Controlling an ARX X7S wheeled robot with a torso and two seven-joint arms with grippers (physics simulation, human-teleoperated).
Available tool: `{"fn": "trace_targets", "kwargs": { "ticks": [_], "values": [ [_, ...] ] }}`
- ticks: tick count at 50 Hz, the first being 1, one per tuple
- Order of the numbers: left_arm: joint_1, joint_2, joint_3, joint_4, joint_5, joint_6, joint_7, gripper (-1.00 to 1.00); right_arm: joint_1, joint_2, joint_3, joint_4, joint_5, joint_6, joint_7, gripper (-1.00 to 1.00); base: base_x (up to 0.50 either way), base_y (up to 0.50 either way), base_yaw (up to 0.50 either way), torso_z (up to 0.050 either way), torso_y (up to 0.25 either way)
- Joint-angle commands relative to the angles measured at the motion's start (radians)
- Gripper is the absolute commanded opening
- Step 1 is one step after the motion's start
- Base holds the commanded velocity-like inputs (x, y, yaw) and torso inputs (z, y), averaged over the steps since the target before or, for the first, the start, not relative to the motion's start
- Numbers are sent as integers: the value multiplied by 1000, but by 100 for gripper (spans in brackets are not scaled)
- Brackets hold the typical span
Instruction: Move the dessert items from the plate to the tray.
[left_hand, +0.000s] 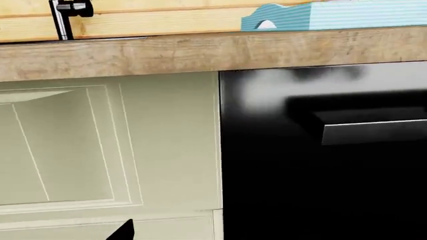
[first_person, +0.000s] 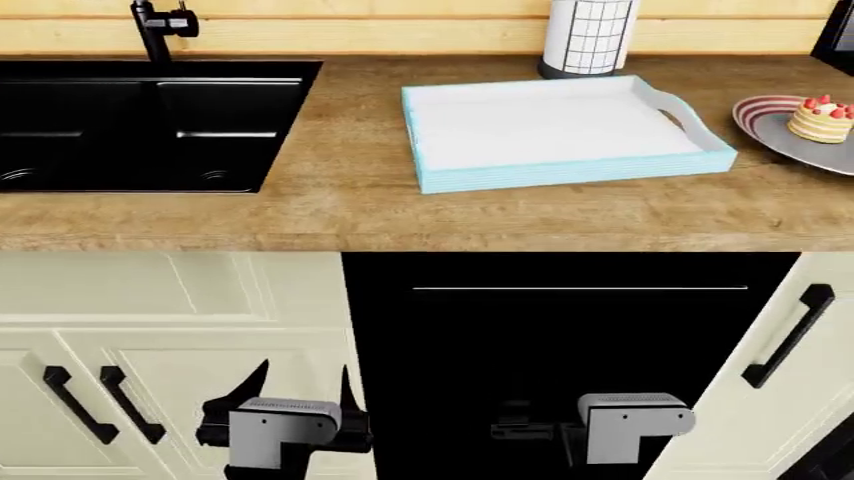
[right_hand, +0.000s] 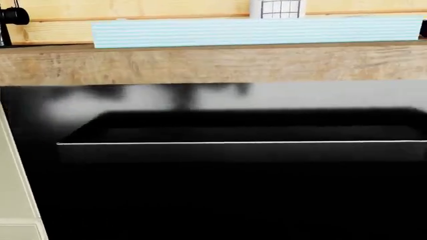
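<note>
Spanning the head view, the wooden counter (first_person: 347, 200) carries the tray (first_person: 534, 125), whose white floor shows bare, so by my reading nothing has been moved yet. Just beyond the tray's handle end, away from the sink (first_person: 134, 120), sits the plate (first_person: 787, 140) with the pancake stack (first_person: 821, 120) on it; the cupcake is out of view. Left of the tray, under the counter's edge, the left gripper (first_person: 304, 390) hangs with fingers apart, while the right gripper's (first_person: 534, 432) fingers are too dark to judge.
</note>
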Motion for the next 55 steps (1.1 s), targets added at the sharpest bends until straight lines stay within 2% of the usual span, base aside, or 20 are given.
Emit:
{"fn": "trace_targets", "kwargs": {
  "ticks": [1, 20, 22, 25, 27, 33, 37, 44, 47, 50, 54, 55],
  "values": [
    [-6, -13, 18, -18, -13, 13, -15, 100, 5, 14, -18, 9, 14, -7, 14, 100, 0, -500, 0, 0, 0],
    [-2, -38, 30, 24, -51, -15, -37, 100, 7, 39, -43, -15, 29, -8, 38, 100, 0, -474, 0, 0, 0],
    [36, -80, -6, 145, -66, -65, -45, 100, 28, 74, -23, -244, 46, 124, 56, 100, 0, 0, 0, 0, 0],
    [52, -145, -64, 200, -84, -152, -48, 100, 88, 113, 3, -469, 76, 292, 75, 100, 0, 0, 0, 0, 0],
    [64, -185, -100, 196, -100, -194, -41, 100, 137, 133, 21, -583, 95, 401, 92, 100, 0, 0, 0, 0, 0],
    [87, -262, -145, 110, -97, -185, -17, 100, 301, 174, 71, -813, 176, 687, 127, 100, 0, 0, 0, 0, 0],
    [83, -291, -144, 4, -99, -162, 18, 100, 414, 192, 97, -902, 225, 835, 147, 100, 0, 0, 0, 0, 0],
    [111, -346, -140, -185, -95, -115, 82, 100, 585, 210, 101, -963, 274, 997, 164, 100, 0, 0, 0, 0, 0],
    [123, -354, -143, -421, -71, 5, 84, 100, 709, 228, 113, -945, 308, 1106, 158, 100, 0, 0, 0, 0, 0],
    [117, -345, -129, -728, -39, 168, 81, 100, 836, 258, 105, -838, 333, 1199, 129, 100, 0, 0, 0, 0, 0],
    [28, -318, -112, -1270, -8, 465, 72, 100, 952, 303, 80, -666, 321, 1204, 87, 100, 0, 0, 0, 0, 0],
    [63, -314, -121, -1274, -12, 457, 63, 100, 987, 317, 62, -614, 316, 1201, 70, 100, 0, 0, 0, 0, 0]
  ]
}}
